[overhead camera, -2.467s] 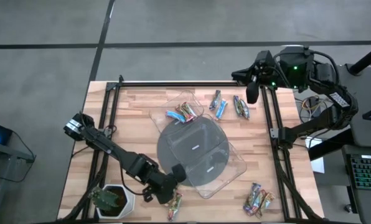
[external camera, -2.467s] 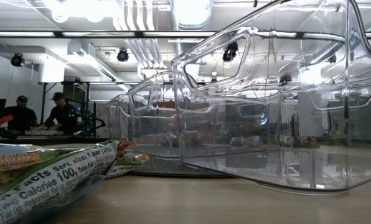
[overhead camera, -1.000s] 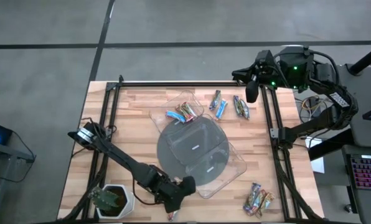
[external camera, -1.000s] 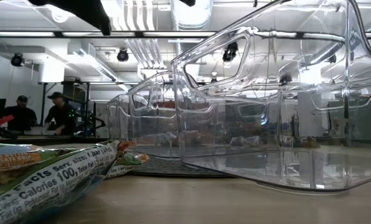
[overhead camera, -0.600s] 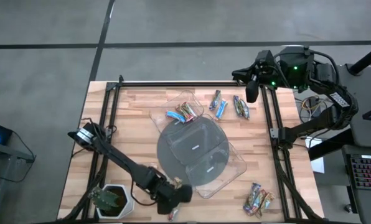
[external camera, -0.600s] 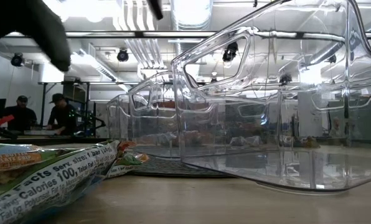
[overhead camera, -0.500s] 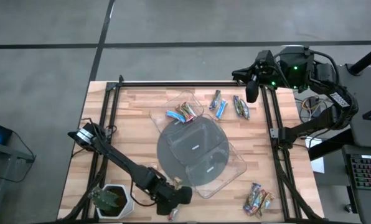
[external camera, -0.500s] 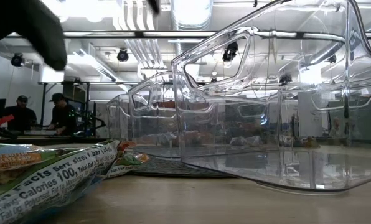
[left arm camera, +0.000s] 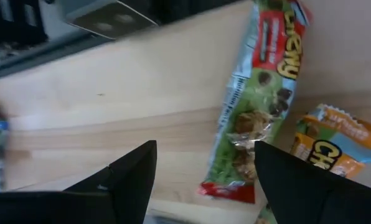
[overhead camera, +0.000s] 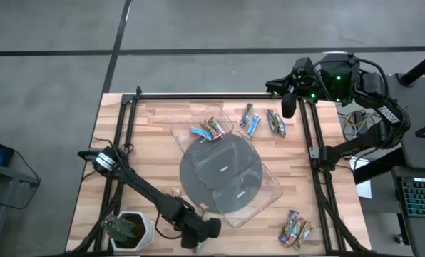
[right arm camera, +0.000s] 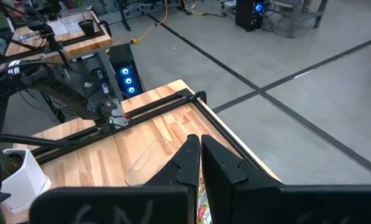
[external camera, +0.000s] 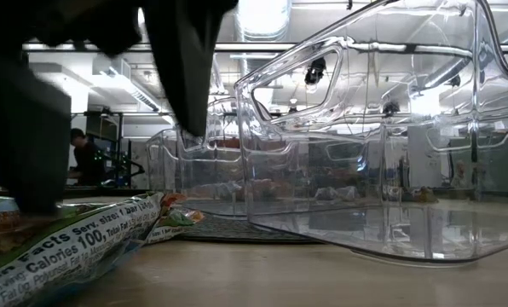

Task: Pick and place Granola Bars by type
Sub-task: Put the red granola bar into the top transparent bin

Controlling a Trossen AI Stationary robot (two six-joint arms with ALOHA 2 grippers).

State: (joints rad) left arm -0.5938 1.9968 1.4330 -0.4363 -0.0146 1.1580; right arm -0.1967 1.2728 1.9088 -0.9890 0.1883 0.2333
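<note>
- Left pincer [overhead camera: 198,244] sits low at the bench's [overhead camera: 148,135] near edge, just right of the white-potted plant [overhead camera: 129,228], fingers spread wide, nothing held.
- Its wrist view shows the green-wrapped granola bar with a red label [left arm camera: 257,106] lying flat on the wood between the two dark fingers [left arm camera: 132,174], closer to one finger than the other. An orange-wrapped bar [left arm camera: 332,146] lies just beside it.
- My read of the step: descend and pinch the green bar. Centre the fingers across its short width first, so the orange neighbour isn't caught too.
- Wrapper looks slick and crinkly, so grip the filled middle, not the crimped end.
- Middle of the bench: clear plastic trays [overhead camera: 259,187] over a grey disc [overhead camera: 198,171], with a few bars [overhead camera: 208,129] in the far tray. More loose bars [overhead camera: 259,121] lie at the far right, and another small pile [overhead camera: 295,230] at the near right.
- Right pincer [overhead camera: 287,107] is parked over the far right corner, fingers shut, empty.
</note>
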